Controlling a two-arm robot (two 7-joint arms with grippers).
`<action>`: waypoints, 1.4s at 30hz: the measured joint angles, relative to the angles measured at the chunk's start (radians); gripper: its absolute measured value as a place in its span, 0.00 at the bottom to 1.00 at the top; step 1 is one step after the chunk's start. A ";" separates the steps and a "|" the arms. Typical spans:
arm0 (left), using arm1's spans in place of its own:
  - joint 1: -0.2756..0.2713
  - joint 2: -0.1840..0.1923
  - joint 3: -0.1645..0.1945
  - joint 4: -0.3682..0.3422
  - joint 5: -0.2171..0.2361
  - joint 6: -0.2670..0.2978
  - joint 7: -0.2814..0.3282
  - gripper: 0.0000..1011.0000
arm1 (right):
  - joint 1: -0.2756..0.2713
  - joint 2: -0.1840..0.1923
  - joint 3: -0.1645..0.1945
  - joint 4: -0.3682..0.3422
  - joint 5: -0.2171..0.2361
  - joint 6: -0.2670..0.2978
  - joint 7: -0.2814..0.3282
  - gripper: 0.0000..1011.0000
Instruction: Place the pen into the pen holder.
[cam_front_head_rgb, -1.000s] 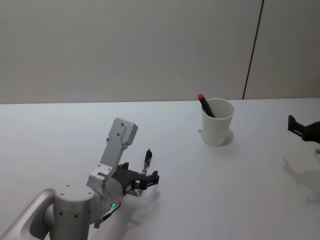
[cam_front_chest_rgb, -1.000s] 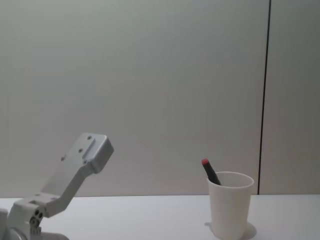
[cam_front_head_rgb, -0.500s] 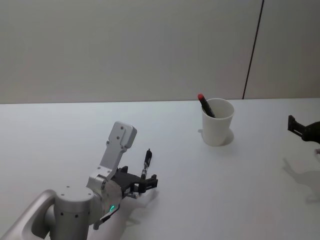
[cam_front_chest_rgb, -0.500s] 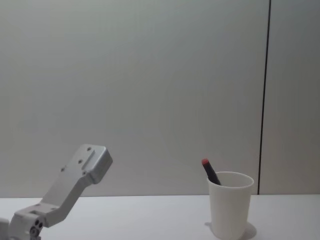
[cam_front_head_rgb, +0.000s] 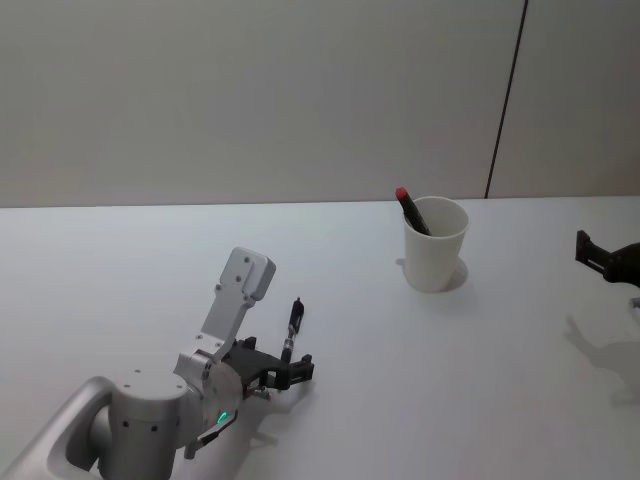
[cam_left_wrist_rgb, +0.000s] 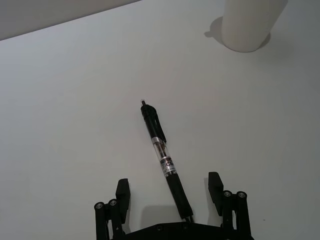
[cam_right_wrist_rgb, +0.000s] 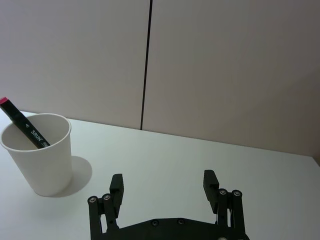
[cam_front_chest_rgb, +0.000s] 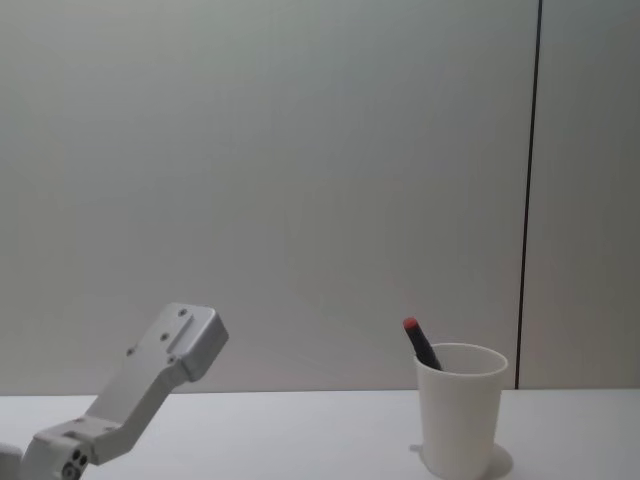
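The pen holder (cam_front_head_rgb: 435, 257) is a white paper cup standing at the table's far right; it also shows as the pen holder (cam_right_wrist_rgb: 40, 155) and the pen holder (cam_front_chest_rgb: 460, 410). A dark pen with a red tip (cam_front_head_rgb: 410, 211) leans inside it, seen again as the red-tipped pen (cam_right_wrist_rgb: 25, 125). A second, black click pen (cam_left_wrist_rgb: 162, 157) lies flat on the table at the near left. My left gripper (cam_left_wrist_rgb: 169, 184) is open and low over it, one finger on each side of its near end, not touching. My right gripper (cam_right_wrist_rgb: 163, 182) is open and empty, to the right of the cup.
The white tabletop (cam_front_head_rgb: 450, 380) stretches bare between the black pen and the cup. A grey wall with a dark vertical seam (cam_front_head_rgb: 505, 100) stands behind the table. My left arm's silver link (cam_front_chest_rgb: 150, 385) rises at the near left.
My left arm has sunk a little, bringing its open gripper lower around the black click pen. The cup, the red-tipped pen and the right gripper have stayed put.
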 joint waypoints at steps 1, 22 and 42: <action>-0.002 -0.001 0.000 0.004 0.003 0.000 -0.003 0.97 | 0.000 0.000 0.000 0.000 0.000 0.000 0.000 0.99; -0.015 -0.006 -0.010 0.035 0.014 0.001 -0.024 0.39 | 0.000 0.000 0.000 0.000 0.000 0.000 0.000 0.99; -0.016 -0.008 -0.016 0.044 0.022 0.003 -0.032 0.16 | 0.000 0.000 0.000 0.000 0.000 0.000 0.000 0.99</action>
